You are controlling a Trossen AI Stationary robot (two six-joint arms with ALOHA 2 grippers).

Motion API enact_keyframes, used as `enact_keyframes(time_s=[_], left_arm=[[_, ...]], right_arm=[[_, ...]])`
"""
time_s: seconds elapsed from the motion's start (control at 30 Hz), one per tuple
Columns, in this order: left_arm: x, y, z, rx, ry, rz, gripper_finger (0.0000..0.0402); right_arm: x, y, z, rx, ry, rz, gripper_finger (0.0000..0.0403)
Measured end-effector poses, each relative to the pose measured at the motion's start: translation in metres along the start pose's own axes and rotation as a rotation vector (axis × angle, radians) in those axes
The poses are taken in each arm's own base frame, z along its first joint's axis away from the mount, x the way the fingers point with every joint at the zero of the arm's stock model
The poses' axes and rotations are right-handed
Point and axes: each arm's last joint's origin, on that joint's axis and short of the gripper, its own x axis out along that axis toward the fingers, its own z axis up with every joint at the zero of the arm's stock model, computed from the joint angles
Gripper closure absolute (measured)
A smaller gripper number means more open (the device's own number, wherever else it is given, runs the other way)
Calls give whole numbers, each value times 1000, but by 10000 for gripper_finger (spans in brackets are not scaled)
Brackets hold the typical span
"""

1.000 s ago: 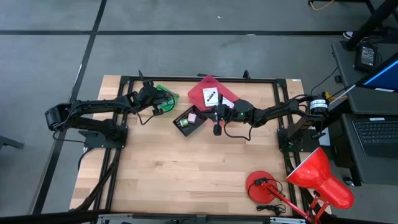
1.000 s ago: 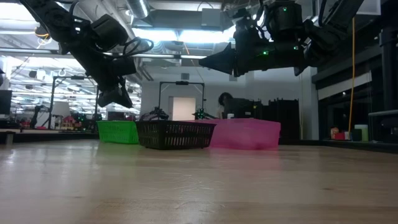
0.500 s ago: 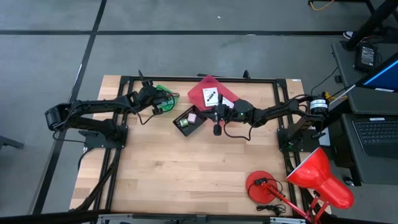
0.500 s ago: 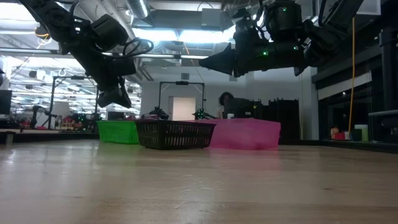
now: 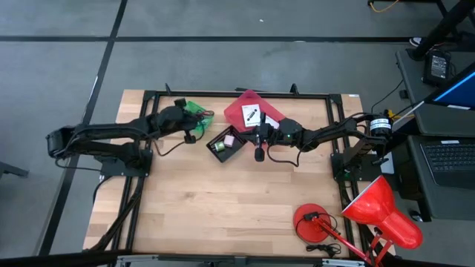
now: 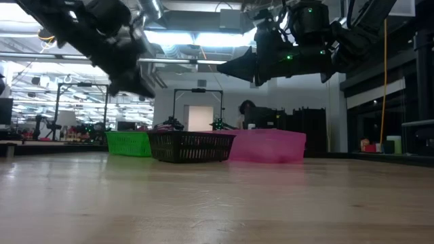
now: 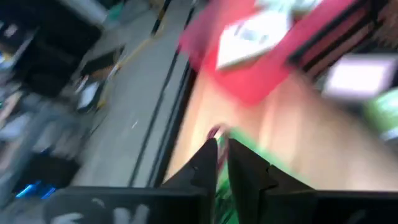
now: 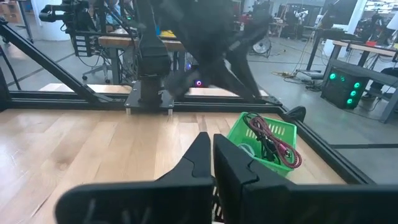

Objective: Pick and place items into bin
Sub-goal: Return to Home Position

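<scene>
My left gripper (image 5: 194, 131) hangs over the near edge of the green bin (image 5: 197, 113), fingers shut; its wrist view is blurred, with green mesh below the fingers (image 7: 222, 158). A thin maroon cord (image 8: 271, 140) lies coiled inside the green bin (image 8: 264, 142). My right gripper (image 5: 255, 137) hovers shut beside the black bin (image 5: 226, 143), high above the table (image 6: 221, 70). A tiny pink cube (image 5: 230, 139) rests on the black bin's floor. Two flat white cards (image 5: 252, 115) with a black mark lie in the pink bin (image 5: 241, 110). No grey-blue piece shows.
Three bins stand side by side at the table's far edge (image 6: 193, 146). A red desk lamp (image 5: 378, 211) sits at the near right corner. A black frame rail (image 5: 237, 94) borders the table. Bare wood (image 5: 223, 200) fills the near half.
My left gripper has risen away from the green bin and turned about, moving fast enough to blur. The maroon cord stays in the green bin. My right arm has kept still.
</scene>
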Motion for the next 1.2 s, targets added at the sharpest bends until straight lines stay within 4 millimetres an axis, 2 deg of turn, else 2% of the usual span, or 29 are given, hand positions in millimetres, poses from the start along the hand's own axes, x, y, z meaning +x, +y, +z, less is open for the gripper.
enact_keyframes(time_s=[0.17, 0.33, 0.43, 0.5, 0.63, 0.83, 1.0, 1.2], left_arm=[[-20, 4, 3, -115, -187, -156, 398], [-31, -1, -16, -158, -268, -202, 400], [-35, -7, -29, -203, -383, -212, 400], [-38, -10, -35, -226, -469, -209, 399], [-43, -10, -46, -278, -534, -154, 400], [-57, -3, -50, -334, -619, -93, 400], [-71, -2, -53, -371, -659, -86, 400], [-87, -1, -57, -401, -733, -66, 400]], right_arm=[[0, 0, 0, 15, 0, 0, 401], [0, -4, -1, 80, 8, -10, 402], [-1, -10, -5, 76, 46, -27, 402], [-1, -14, -6, 80, 50, -40, 403], [-2, -21, -5, 82, 40, -62, 403], [-4, -37, 0, 75, -22, -45, 403], [-13, -52, 11, 79, -41, -23, 403], [-25, -51, 26, 89, 11, -3, 403]])
